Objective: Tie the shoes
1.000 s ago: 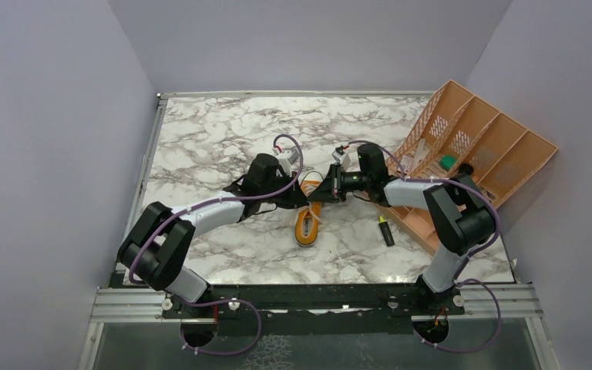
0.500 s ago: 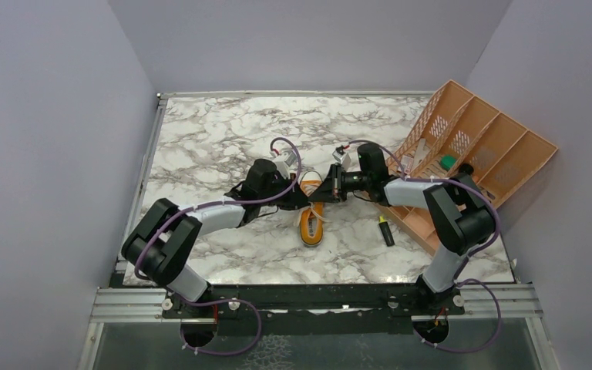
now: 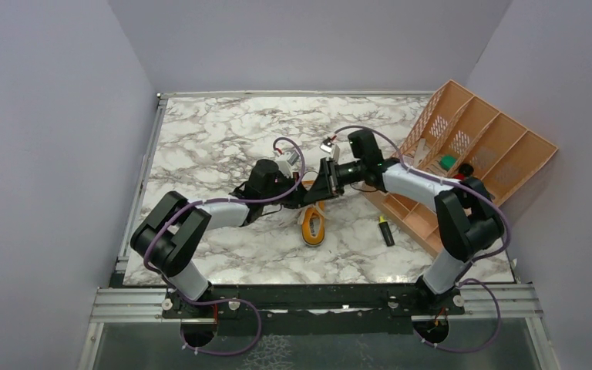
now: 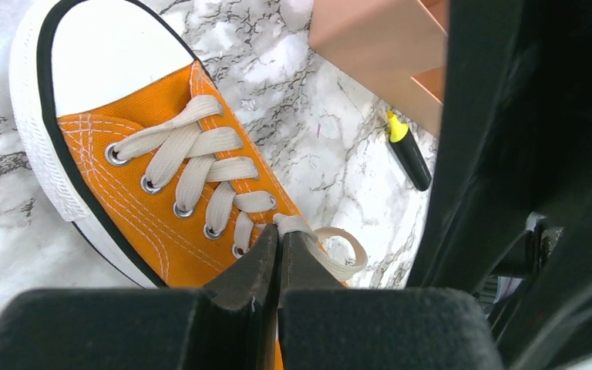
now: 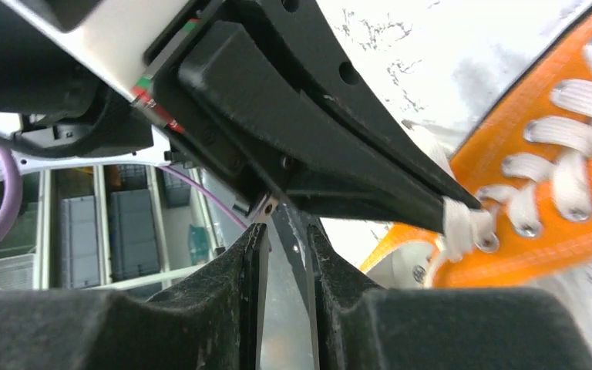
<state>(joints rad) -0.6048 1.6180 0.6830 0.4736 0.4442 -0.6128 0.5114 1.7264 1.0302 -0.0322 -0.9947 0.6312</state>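
one orange shoe [image 4: 135,181] on the marble table [image 3: 216,146], white toe cap, white laces, and no lettering on it that can be read. the left gripper [image 4: 280,235] has its jaws pressed together on one white lace end [image 4: 331,248], right at the top eyelets, with the toe of the shoe lying out beyond the fingertips. a loop of that lace curls just to the side of the tips.

the right gripper [image 5: 287,231] sits nose to nose with the left one. its jaws stand a narrow slit apart with nothing between them, and the pinched lace hangs just past and to one side of its tips.

count it up: one shoe, two grippers, one yellow-tipped highlighter [image 4: 410,154] lying well off to the side of the left jaws, one peach organiser [image 4: 370,46] beyond it, one green item [image 3: 449,162] in a slot.

against a second ago: the right wrist has swung up and away from the arm bases, the left arm has stretched further toward it, and the shoe has slid slightly with the pull.
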